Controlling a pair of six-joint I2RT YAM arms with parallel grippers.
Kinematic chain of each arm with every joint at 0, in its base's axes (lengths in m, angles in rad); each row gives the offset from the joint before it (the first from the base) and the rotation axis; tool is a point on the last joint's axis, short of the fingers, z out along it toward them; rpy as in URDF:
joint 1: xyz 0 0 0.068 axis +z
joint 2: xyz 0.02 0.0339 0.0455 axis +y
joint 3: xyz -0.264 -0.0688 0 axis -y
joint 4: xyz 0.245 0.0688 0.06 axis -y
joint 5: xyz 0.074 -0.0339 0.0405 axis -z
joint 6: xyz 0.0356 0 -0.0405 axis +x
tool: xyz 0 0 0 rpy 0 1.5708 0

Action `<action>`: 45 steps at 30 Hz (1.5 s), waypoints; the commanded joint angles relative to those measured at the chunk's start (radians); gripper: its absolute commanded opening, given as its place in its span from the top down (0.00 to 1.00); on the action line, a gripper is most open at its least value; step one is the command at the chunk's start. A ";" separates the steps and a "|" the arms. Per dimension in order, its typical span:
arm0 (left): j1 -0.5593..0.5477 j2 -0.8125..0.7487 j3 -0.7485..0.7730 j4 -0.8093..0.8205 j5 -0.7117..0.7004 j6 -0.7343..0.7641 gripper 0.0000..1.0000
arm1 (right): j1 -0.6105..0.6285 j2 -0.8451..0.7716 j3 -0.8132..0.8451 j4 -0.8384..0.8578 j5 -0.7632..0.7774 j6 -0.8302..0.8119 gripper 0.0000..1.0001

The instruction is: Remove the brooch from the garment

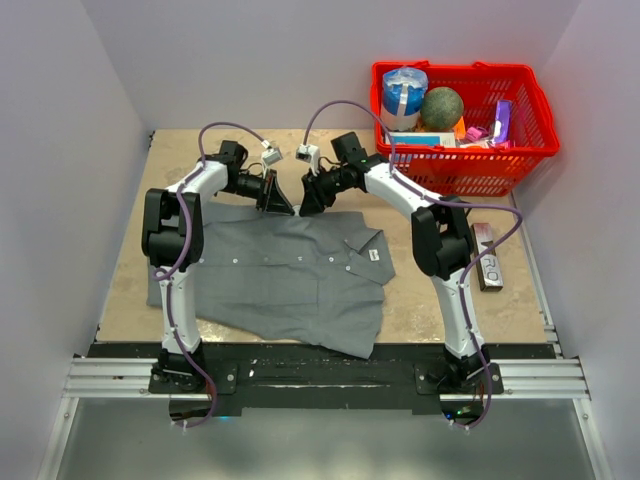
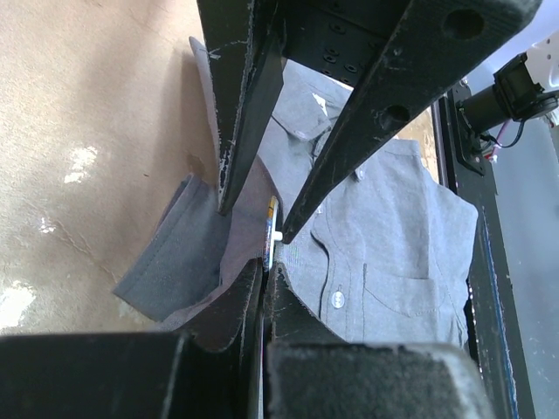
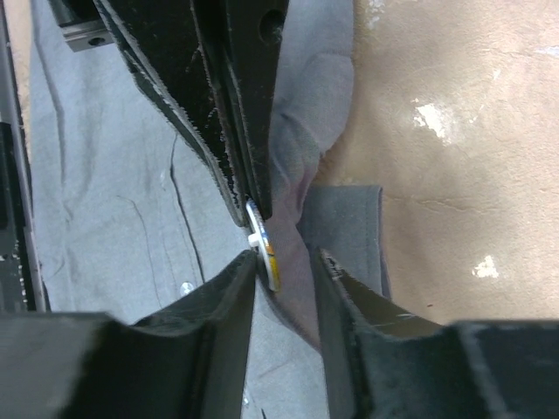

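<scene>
Presently, the brooch is pinched by the left gripper (image 2: pixel 265 272), and the edge-on brooch (image 3: pixel 265 250) is straddled by the spread right gripper (image 3: pixel 284 258).

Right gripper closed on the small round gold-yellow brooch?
No, the right gripper stands open, the brooch and grey shirt fabric between its fingers.

Garment (image 1: pixel 290 270): plain mid-grey, no pattern. Buttons (image 2: pixel 337 299): pale. Neck label (image 1: pixel 372 256): white. Brooch (image 2: pixel 272 225): seen edge-on, yellow-gold rim, white post. Table (image 1: pixel 430 300): mottled tan. Basket (image 1: pixel 520 150): bright red; inside, dull green ball (image 1: pixel 441 106) and blue-and-white container (image 1: pixel 403 95). Arms (image 1: pixel 175 300): white, black joints. Cables (image 1: pixel 232 126): purple.
</scene>
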 commanded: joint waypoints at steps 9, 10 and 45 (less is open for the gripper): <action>-0.011 0.033 0.046 0.018 0.075 -0.022 1.00 | 0.012 0.010 0.004 0.051 -0.142 0.016 0.63; -0.011 0.035 0.046 0.017 0.076 -0.025 1.00 | 0.014 0.010 0.001 0.052 -0.139 0.016 0.64; 0.007 0.016 0.084 0.060 0.096 -0.082 1.00 | -0.021 0.014 -0.031 0.107 -0.116 0.110 0.97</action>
